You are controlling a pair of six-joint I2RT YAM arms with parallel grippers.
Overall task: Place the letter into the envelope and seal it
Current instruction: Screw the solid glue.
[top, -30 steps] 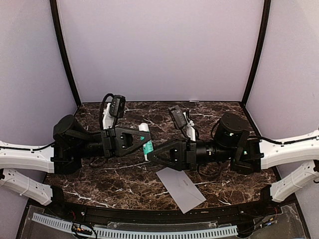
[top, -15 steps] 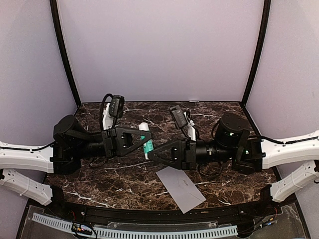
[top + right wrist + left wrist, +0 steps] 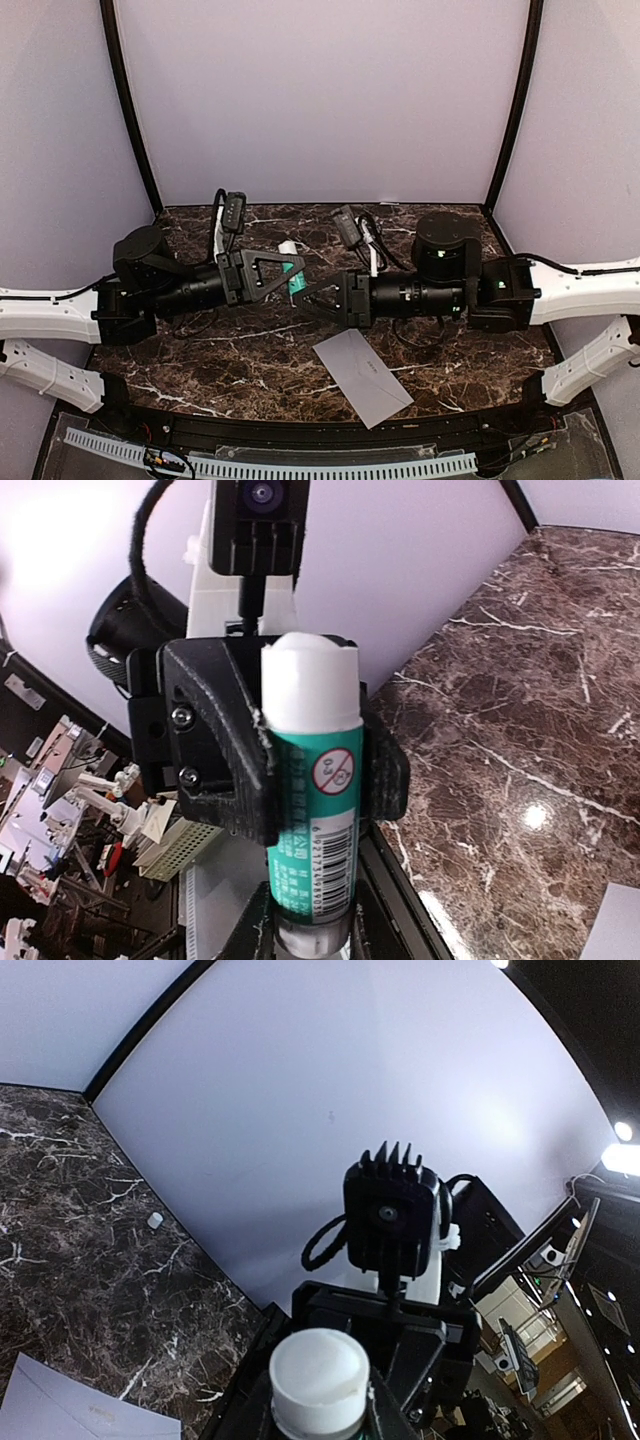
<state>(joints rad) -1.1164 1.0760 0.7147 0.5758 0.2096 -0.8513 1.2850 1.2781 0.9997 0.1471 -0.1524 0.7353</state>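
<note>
The left claw [image 3: 297,268] and right claw [image 3: 308,300] both clamp a green, white-capped glue stick [image 3: 296,288] above mid-worktop [image 3: 450,230]. The grey paper envelope [image 3: 365,378] lies flat by the near edge, with the letter out of sight. This looks like the sealing step, and next the cap must be pulled off.

the green glue stick [image 3: 318,810] bears a red "0-3" prohibition sign [image 3: 335,770] and barcode [image 3: 308,865].

marble table [image 3: 200,350]; grey envelope [image 3: 362,377] flat; maybe small cap [image 3: 155,1220]

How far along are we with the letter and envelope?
No loose letter shows; the envelope lies flat, contents unclear. In hand: left hand and right hand grip the capped glue stick. Left: uncapping, gluing, sealing the flap.
</note>
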